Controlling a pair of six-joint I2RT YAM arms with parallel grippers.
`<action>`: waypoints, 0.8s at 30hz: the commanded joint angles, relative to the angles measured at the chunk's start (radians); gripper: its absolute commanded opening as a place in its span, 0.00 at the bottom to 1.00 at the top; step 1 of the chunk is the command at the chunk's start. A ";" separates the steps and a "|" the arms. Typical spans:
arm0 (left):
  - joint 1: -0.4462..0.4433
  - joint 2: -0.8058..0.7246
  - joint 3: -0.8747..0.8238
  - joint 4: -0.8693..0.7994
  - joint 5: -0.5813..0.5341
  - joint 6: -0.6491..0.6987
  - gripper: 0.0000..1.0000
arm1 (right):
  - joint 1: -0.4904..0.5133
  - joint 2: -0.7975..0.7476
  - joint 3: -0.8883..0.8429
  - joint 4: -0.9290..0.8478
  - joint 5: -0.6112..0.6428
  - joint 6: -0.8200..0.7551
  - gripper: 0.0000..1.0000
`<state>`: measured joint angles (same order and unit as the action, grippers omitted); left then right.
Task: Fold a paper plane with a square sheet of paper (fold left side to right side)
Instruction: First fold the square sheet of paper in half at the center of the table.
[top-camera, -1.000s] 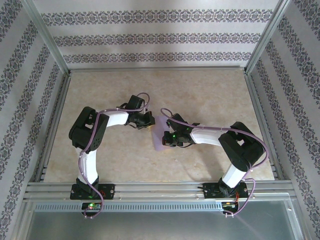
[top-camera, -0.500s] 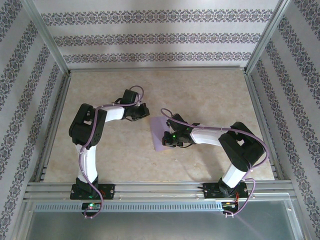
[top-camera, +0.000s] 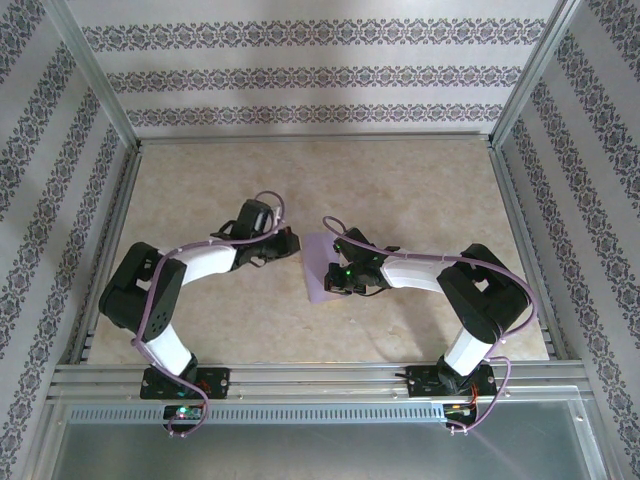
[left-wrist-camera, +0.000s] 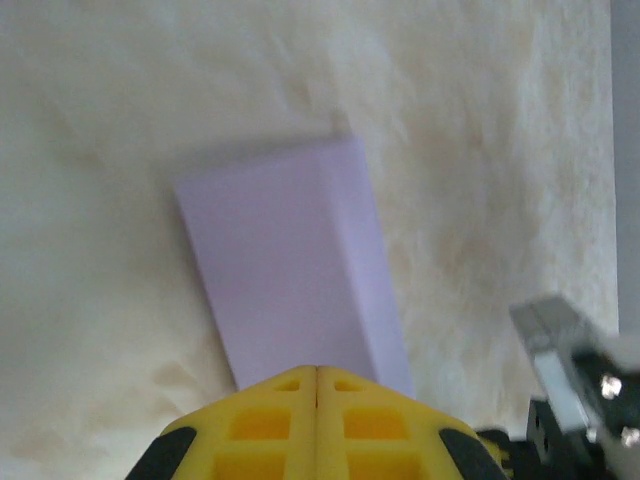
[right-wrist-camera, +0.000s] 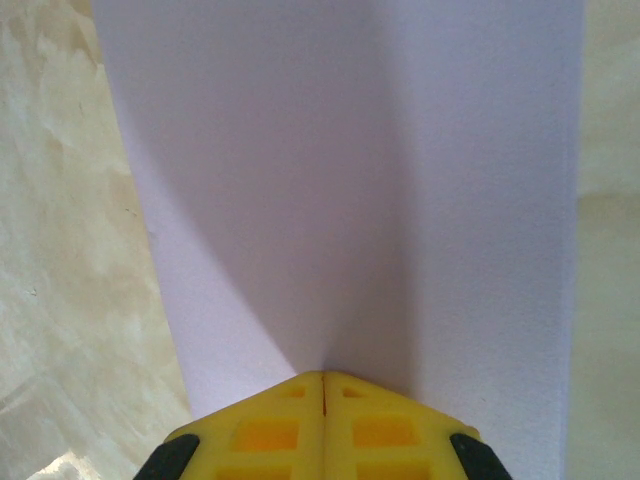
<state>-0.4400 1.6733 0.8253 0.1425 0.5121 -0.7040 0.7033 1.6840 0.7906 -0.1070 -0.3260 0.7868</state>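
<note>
Fold done, left arm retreating
left gripper (top-camera: 290, 243) pulled clear of paper (top-camera: 315, 265), closed, empty; right gripper (top-camera: 332, 277) closed too, pinning paper; creasing probably next

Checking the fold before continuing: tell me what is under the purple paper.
The purple paper lies on the beige marbled table, visible all around its edges. Anything between paper and table is covered.

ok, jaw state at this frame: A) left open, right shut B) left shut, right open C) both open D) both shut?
D: in each wrist view the yellow fingertips meet along a thin seam, on the left gripper and on the right gripper, and the purple sheet of paper lies on the table past the tips.
</note>
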 joint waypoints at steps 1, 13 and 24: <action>-0.044 0.000 -0.034 0.072 0.021 -0.064 0.00 | 0.020 0.029 -0.041 -0.120 0.028 0.009 0.00; -0.075 0.108 -0.001 0.074 0.043 -0.061 0.00 | 0.021 0.043 -0.024 -0.134 0.030 0.005 0.00; -0.089 0.127 -0.005 0.091 0.033 -0.067 0.00 | 0.021 0.051 -0.013 -0.149 0.034 -0.004 0.00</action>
<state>-0.5179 1.7821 0.8036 0.2001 0.5453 -0.7654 0.7052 1.6878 0.8013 -0.1230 -0.3252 0.7864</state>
